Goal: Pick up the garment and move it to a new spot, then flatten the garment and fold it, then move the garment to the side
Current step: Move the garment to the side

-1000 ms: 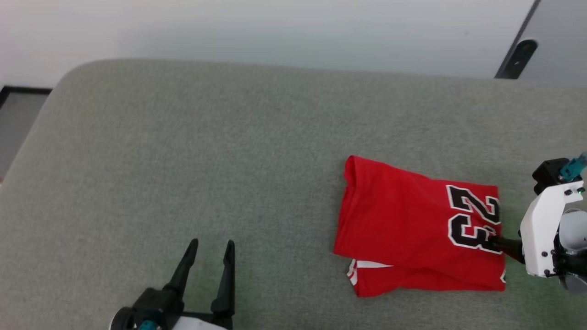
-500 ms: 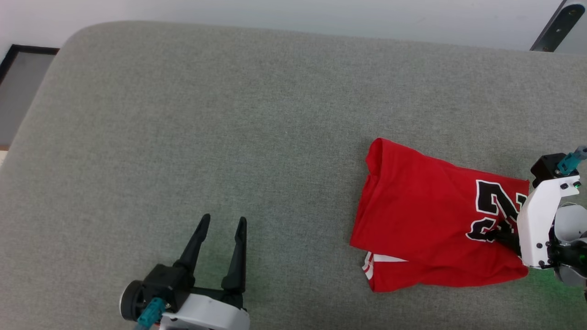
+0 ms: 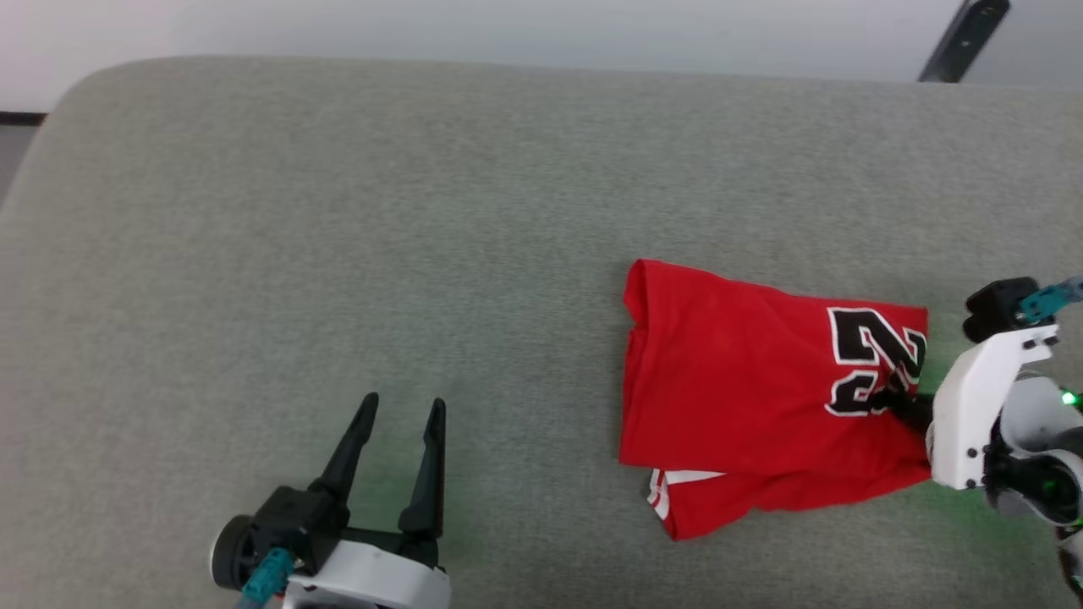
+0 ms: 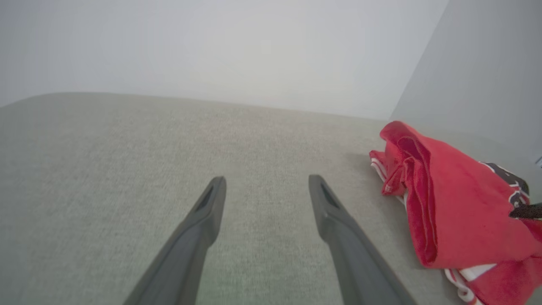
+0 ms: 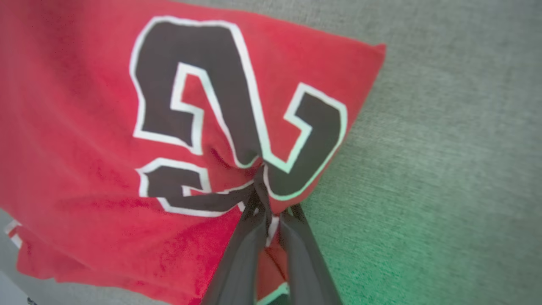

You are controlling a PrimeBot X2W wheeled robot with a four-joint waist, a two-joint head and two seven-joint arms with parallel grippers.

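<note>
Red garment (image 3: pixel 728 381) on grey cushion (image 3: pixel 338 211), right gripper (image 3: pixel 893 396) pinching its numbered edge (cloth puckers there), left gripper (image 3: pixel 399 408) spread wide

We're indoors, and it looks like a plain test room, more lab than home. A broad grey-green fabric-covered padded surface with rounded corners (image 3: pixel 338 211) is the work area. A plain white wall (image 3: pixel 508 25) runs right behind it, with a dark skirting strip (image 3: pixel 19 118) at left. At right there's a flat grey panel (image 3: pixel 1049 42) edged by a black slotted bar (image 3: pixel 964 38).
</note>
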